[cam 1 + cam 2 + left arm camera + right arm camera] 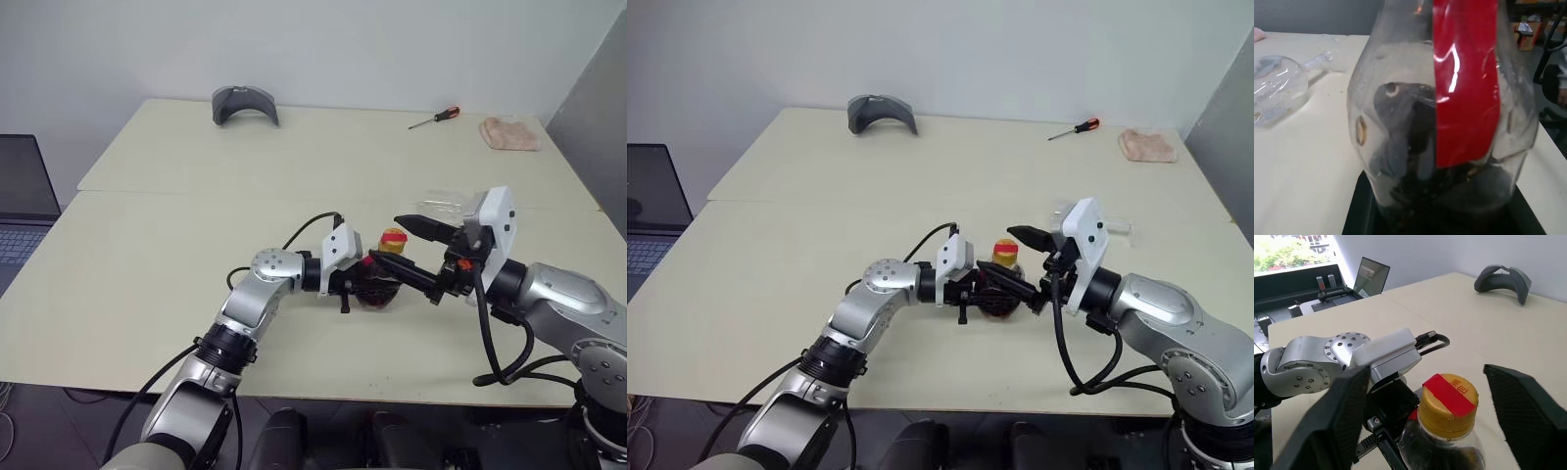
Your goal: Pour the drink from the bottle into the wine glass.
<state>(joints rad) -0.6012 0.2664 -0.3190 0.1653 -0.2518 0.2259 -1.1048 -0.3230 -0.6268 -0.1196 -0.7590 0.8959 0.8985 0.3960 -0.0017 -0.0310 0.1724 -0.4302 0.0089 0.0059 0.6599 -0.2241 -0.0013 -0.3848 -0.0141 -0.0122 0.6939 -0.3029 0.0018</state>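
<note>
Left gripper point(377, 277) grips the bottle point(382, 279) (cap on).

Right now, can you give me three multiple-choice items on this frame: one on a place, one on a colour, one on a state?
1. Where does the screwdriver lie?
A. Against the bottle
B. On the far part of the table, near the pink cloth
C. On the laptop

2. What colour is the cap of the bottle?
A. Yellow with a red band
B. All blue
C. White

3. How does the right gripper stand?
A. Shut on the cap
B. Shut on the wine glass
C. Open, one finger on each side of the cap

Key: 1 B, it lies on the table far from the arms, by the pink cloth. 2 A, the right wrist view shows yellow crossed by red. 3 C, both fingers stand clear of the cap.
</note>
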